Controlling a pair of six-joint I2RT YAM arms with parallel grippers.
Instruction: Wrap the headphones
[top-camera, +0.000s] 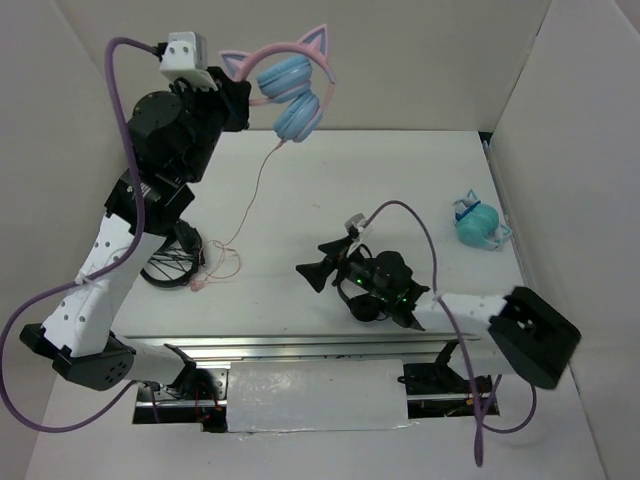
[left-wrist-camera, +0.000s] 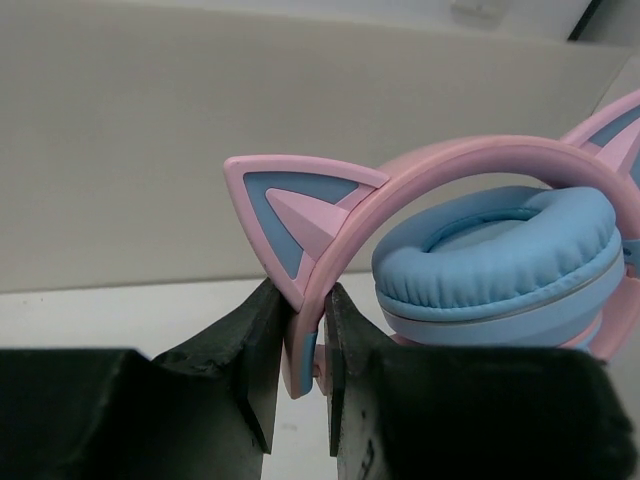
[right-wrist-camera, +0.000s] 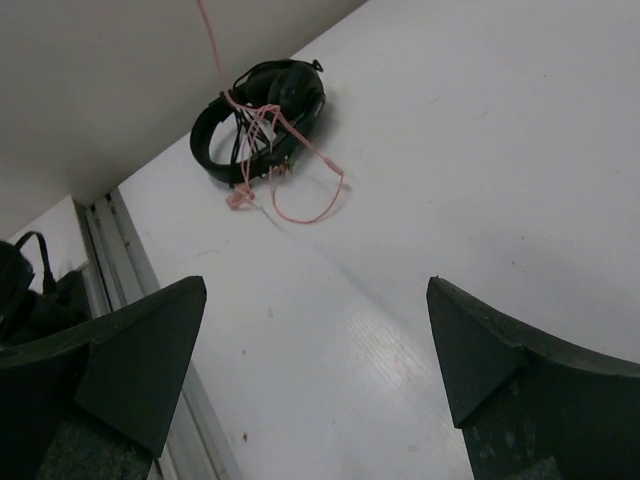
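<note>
None of the thin pink cable (top-camera: 258, 182) shows as wound on the headphones (top-camera: 292, 95) yet, so the wrapping looks barely begun. What is done is the lift: the left pincer (left-wrist-camera: 300, 335) is closed narrow on the pink headband just beside one cat ear and holds the headphones in the air at the far left, well above the surface (top-camera: 400, 170), with the blue ear cups hanging to the right of the grip. From the lower cup the cable drops in a long loose line to the near left, where its end lies in slack loops on and beside the black headphones (top-camera: 170, 265). The right pincer (right-wrist-camera: 315, 330) stands wide and holds nothing, low over the middle of the surface and well apart from both the cable and the lifted pair. A teal pair (top-camera: 478, 225) lies at the right, out of the way. Left to do, by my reading, is nearly everything: catch the cable, free its end, and lay it round the headphones turn by turn. Whether the cable is snagged in the black headphones or merely rests across them is hard to tell, even in the right wrist view; the plug is too small to make out. The left wrist view cuts off the second cup and shows no cable.
</note>
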